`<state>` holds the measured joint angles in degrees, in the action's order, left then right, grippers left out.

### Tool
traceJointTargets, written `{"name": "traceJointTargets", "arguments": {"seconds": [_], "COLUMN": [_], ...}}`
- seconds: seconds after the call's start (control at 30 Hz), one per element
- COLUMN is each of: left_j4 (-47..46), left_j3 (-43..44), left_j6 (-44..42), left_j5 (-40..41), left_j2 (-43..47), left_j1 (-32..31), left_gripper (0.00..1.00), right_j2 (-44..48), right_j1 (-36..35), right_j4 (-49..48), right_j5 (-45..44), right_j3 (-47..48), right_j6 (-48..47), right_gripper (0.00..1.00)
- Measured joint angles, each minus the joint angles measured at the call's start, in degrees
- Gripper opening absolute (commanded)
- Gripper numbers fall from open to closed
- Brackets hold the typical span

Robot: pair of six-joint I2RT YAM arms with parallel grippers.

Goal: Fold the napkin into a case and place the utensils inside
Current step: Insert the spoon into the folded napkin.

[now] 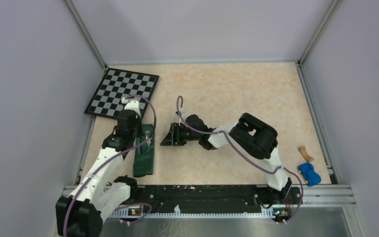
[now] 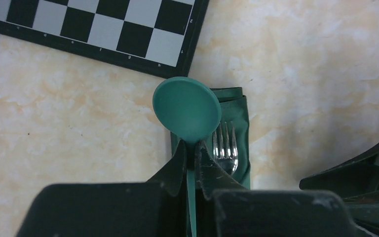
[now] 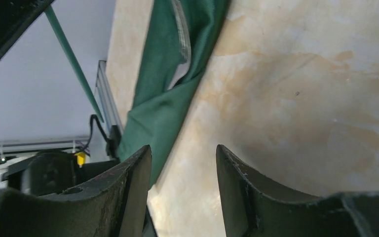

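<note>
My left gripper [image 2: 192,165] pinches the teal spoon [image 2: 187,108] by its handle, head at 12 o'clock over the case [image 2: 243,116]; fork [image 2: 225,145] at 1 o'clock. My right gripper [image 3: 182,153] stands spread, empty. I judge the spoon best lowered parallel to the fork, handle first.

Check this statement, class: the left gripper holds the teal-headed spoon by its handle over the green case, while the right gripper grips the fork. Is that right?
Not quite. The right gripper grips nothing: the right wrist view shows its jaws apart and empty. The fork rests on the green case. The left gripper does hold the teal-headed spoon by its handle over it.
</note>
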<state>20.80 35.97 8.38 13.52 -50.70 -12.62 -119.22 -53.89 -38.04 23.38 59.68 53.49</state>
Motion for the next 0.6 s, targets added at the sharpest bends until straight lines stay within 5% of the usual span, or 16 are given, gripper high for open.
{"name": "traceJointTargets", "arguments": {"seconds": [0.6], "left_j4": [-19.4], "left_j3": [-3.9], "left_j6": [-5.3], "left_j5": [-2.1], "left_j2": [-13.2], "left_j1": [4.5], "left_gripper": [0.00], "right_j2": [-11.8], "right_j1": [-2.5], "right_j4": [-5.3], "right_j5": [0.4], "right_j3": [9.8], "right_j6": [2.5], "right_gripper": [0.31]}}
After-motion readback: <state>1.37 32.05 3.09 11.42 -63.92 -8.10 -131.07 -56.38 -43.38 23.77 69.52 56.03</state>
